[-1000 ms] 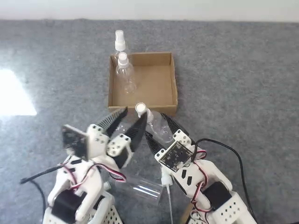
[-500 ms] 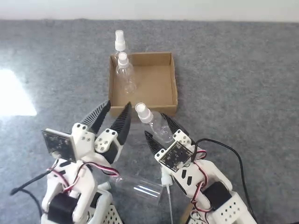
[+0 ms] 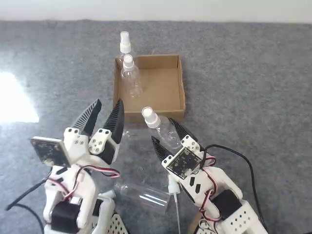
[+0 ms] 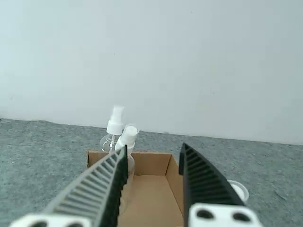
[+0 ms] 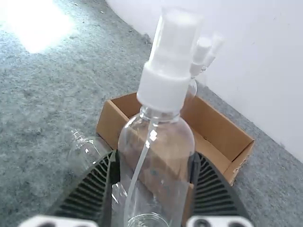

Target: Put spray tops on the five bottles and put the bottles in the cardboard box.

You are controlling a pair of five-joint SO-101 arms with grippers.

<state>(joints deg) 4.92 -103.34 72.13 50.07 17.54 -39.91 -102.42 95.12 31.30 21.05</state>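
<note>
Box (image 3: 182, 83): open cardboard, flat, mid-table.
Btl 1 (image 3: 131, 80): clear, top on, stands in box, far corner.
Btl 2 (image 3: 125, 45): clear, top on, upright in box behind Btl 1.
Btl 3 (image 5: 154, 156): clear, top on, tilted, clamped in right gripper (image 3: 162, 130).
Btl 4 (image 3: 141, 194): no top, on its side nr arm bases.
Loose top (image 3: 173, 190): white w/ tube, beside Btl 4.

White printed arm bodies (image 3: 80, 192), black ridged jaws, red and black servo wires (image 3: 103, 170), black cable (image 3: 233, 150), dark circuit boards (image 3: 181, 161)

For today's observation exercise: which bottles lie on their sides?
The clear bottle flat between the arms' bases, and another clear one just in front of the box.
</note>
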